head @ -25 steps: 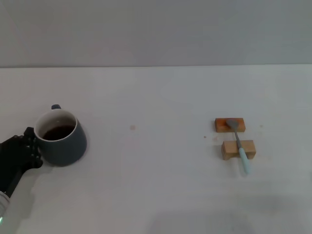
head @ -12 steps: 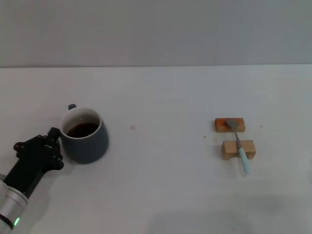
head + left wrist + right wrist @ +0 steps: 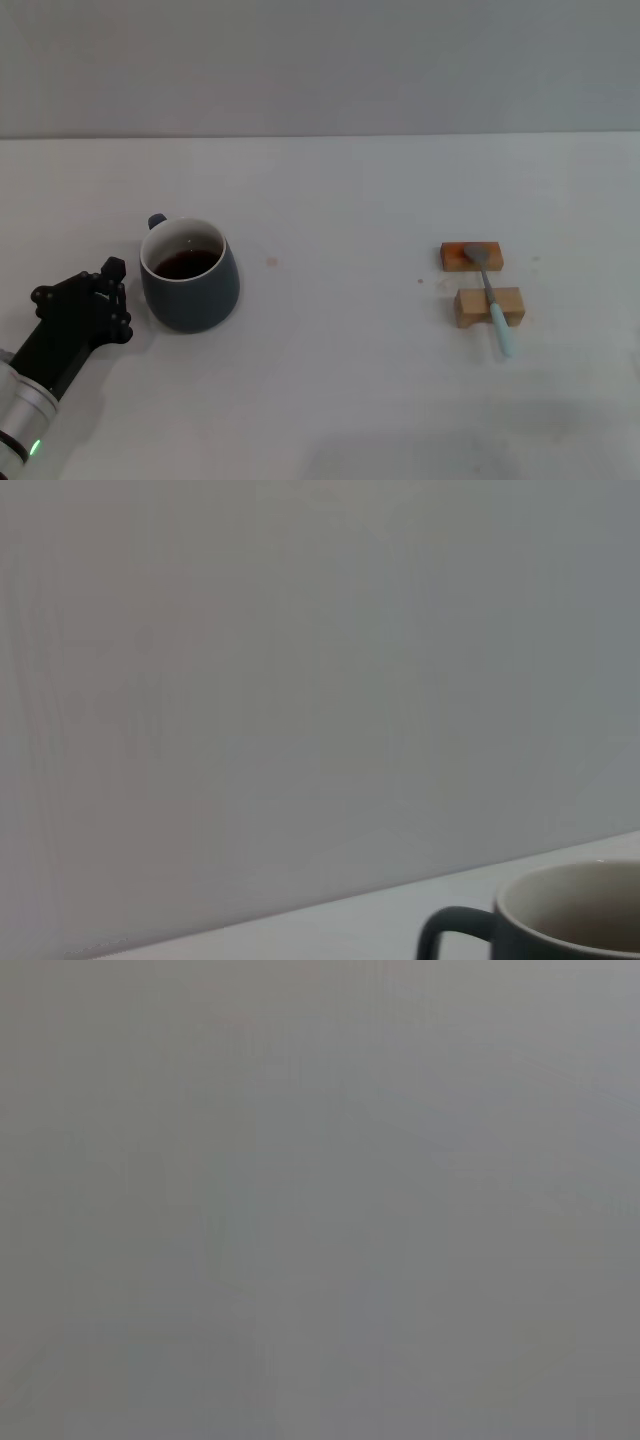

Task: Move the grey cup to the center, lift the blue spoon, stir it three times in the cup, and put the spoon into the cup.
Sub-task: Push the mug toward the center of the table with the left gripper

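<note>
The grey cup [image 3: 190,278], with dark brown liquid inside, stands upright on the white table left of the middle, its handle pointing to the far left. Its rim and handle also show in the left wrist view [image 3: 565,915]. My left gripper [image 3: 118,300] is shut, low by the table just left of the cup, with a small gap between them. The blue spoon [image 3: 490,298] lies at the right across two wooden blocks, bowl on the far block, pale blue handle sticking out toward me. My right gripper is out of view.
The two small wooden blocks, far one [image 3: 458,258] and near one [image 3: 512,305], carry the spoon. The white table [image 3: 330,380] runs back to a grey wall. The right wrist view shows only plain grey.
The cup has slid to the right toward the middle, pushed along by my left gripper. The gripper now stands slightly apart from the cup. Spoon and blocks have not moved.
</note>
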Controlling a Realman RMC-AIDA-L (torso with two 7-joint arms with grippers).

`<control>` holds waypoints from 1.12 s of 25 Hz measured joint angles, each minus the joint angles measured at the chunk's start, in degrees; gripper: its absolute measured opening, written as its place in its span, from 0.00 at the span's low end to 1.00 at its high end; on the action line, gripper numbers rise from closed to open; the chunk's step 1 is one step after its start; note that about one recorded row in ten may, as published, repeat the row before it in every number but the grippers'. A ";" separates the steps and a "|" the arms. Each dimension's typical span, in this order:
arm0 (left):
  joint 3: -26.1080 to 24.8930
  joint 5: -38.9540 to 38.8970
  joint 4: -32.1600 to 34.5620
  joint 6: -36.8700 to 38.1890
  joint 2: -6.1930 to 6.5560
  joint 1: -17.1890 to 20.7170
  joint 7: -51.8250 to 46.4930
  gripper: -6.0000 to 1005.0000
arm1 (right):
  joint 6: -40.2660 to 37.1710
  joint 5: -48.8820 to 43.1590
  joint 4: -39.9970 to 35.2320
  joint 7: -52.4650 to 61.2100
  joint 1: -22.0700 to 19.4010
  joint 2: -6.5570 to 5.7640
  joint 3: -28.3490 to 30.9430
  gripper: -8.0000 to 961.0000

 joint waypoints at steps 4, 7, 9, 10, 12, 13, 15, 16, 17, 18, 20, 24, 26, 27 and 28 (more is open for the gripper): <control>-0.05 -0.02 0.90 -0.83 0.00 -1.31 0.01 0.00 | -0.02 0.00 0.00 0.00 0.07 0.00 0.00 0.75; -0.03 0.15 0.82 -1.66 -0.10 -2.20 0.01 0.00 | -0.03 0.00 0.00 0.00 0.10 0.00 -0.03 0.75; 0.24 0.21 0.53 -2.05 -0.13 -2.64 0.01 0.00 | -0.03 0.00 0.00 0.00 0.11 0.00 -0.06 0.75; 0.68 0.22 0.12 -2.16 -0.13 -2.94 0.02 0.00 | -0.04 0.00 0.00 0.00 0.12 0.00 -0.07 0.75; 0.98 0.24 -0.07 -2.17 -0.15 -3.06 0.01 0.00 | -0.04 0.00 0.00 0.00 0.14 0.00 -0.07 0.75; 1.49 0.26 -0.31 -2.17 -0.19 -3.18 0.01 0.00 | -0.04 0.00 0.00 0.00 0.17 0.00 -0.07 0.75; 2.33 0.29 -0.74 -2.26 -0.23 -3.34 0.02 0.00 | -0.04 0.00 0.02 0.00 0.24 0.00 -0.07 0.75; 3.16 0.31 -1.33 -2.41 -0.27 -3.43 0.04 0.00 | -0.04 0.00 0.04 0.00 0.26 0.00 -0.07 0.75; 3.16 0.31 -1.33 -2.41 -0.27 -3.43 0.04 0.00 | -0.04 0.00 0.04 0.00 0.26 0.00 -0.07 0.75; 3.56 0.32 -1.60 -2.45 -0.28 -3.48 0.05 0.00 | -0.04 0.00 0.06 0.00 0.28 0.00 -0.07 0.75; 4.51 0.33 -2.24 -2.50 -0.33 -3.60 0.08 0.00 | -0.04 0.00 0.08 0.00 0.35 0.00 -0.07 0.76; 6.07 0.38 -3.15 -2.73 -0.37 -3.85 0.10 0.00 | -0.04 0.00 0.09 0.00 0.59 0.00 -0.08 0.76; 7.05 0.39 -3.80 -2.94 -0.49 -3.99 0.10 0.01 | -0.04 0.00 0.09 0.00 0.75 0.00 -0.07 0.76; 7.05 0.39 -3.80 -2.94 -0.49 -3.99 0.10 0.01 | -0.04 0.00 0.09 0.00 0.75 0.00 -0.07 0.76; 7.33 0.40 -4.07 -2.96 -0.51 -4.00 0.10 0.01 | -0.04 0.00 0.09 -0.01 0.76 0.00 -0.07 0.76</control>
